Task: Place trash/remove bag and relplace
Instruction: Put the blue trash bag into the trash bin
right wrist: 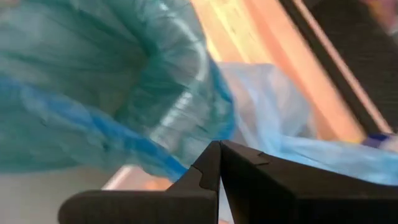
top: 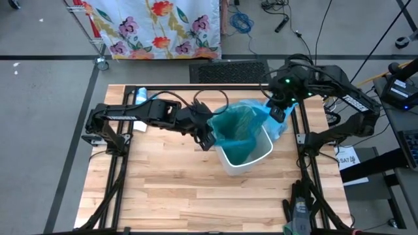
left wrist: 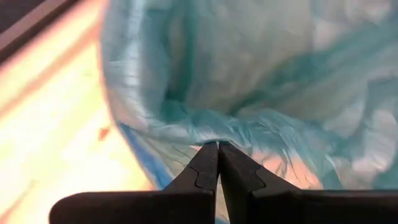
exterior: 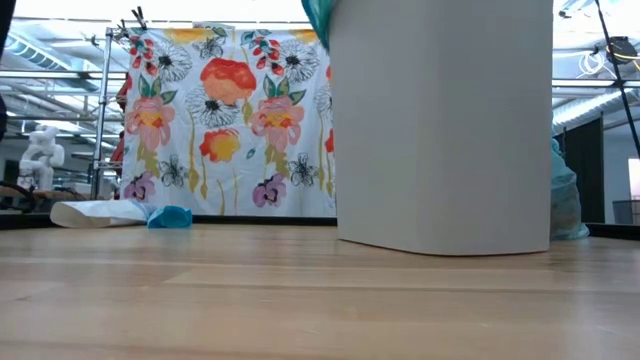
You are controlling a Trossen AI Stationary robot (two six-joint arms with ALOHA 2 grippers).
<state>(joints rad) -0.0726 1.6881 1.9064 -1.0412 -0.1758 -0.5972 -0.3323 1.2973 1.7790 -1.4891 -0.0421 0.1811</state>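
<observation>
Fitting the liner: we judge the teal-green bag (top: 236, 130) is being seated in the white bin (top: 251, 155), which we take as our landmark.
Left claw (top: 208, 140): at the bin's left rim, fingers nearly together – in its wrist view the tips meet right at a gathered fold of teal film, though we cannot tell whether they pinch it.
Right claw (top: 277, 112): at the bin's far-right corner, fingers closed; what it holds, if anything, we cannot tell.
Pale blue bag (top: 273, 116): bunched on the desk (top: 170, 196) just behind the bin, under the right claw.
Key relation: the pale bag lies beside the right claw, so we judge the right arm nearer – the left is across the bin from it.
Trash: none visible.
</observation>
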